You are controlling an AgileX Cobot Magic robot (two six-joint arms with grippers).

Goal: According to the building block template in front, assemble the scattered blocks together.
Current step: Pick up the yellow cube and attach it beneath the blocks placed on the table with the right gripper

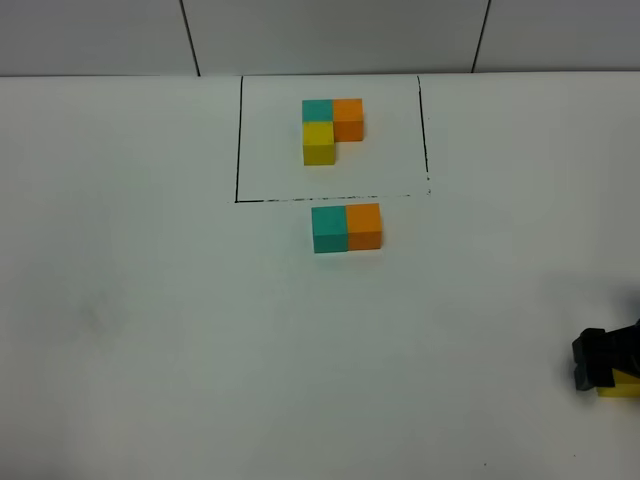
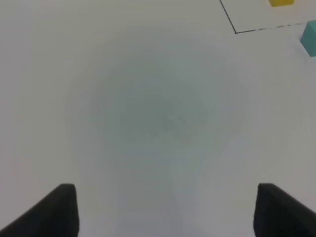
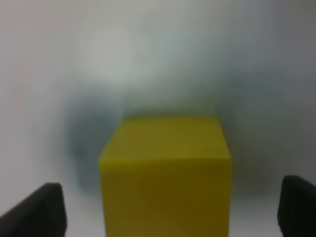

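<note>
The building block template point(image 1: 332, 128), a teal, orange and yellow L-cluster, sits inside a thin black outline point(image 1: 238, 140) at the back. Of the scattered blocks, the teal cube point(image 1: 329, 229) and orange cube point(image 1: 364, 225) stand side by side, touching, just in front of the outline. The yellow cube point(image 1: 620, 386) lies at the far right edge. My right gripper point(image 1: 605, 370) is down over it. In the right wrist view the yellow cube point(image 3: 165, 168) sits between the fingers point(image 3: 42, 210), which stand wide apart. My left gripper point(image 2: 165, 212) is open and empty over bare table.
The white table point(image 1: 150, 320) reaches back to a grey panelled wall point(image 1: 330, 35). The left wrist view shows the outline's corner point(image 2: 236, 32), the template's yellow cube point(image 2: 281, 2) and the loose teal cube point(image 2: 310, 38) at its frame edge.
</note>
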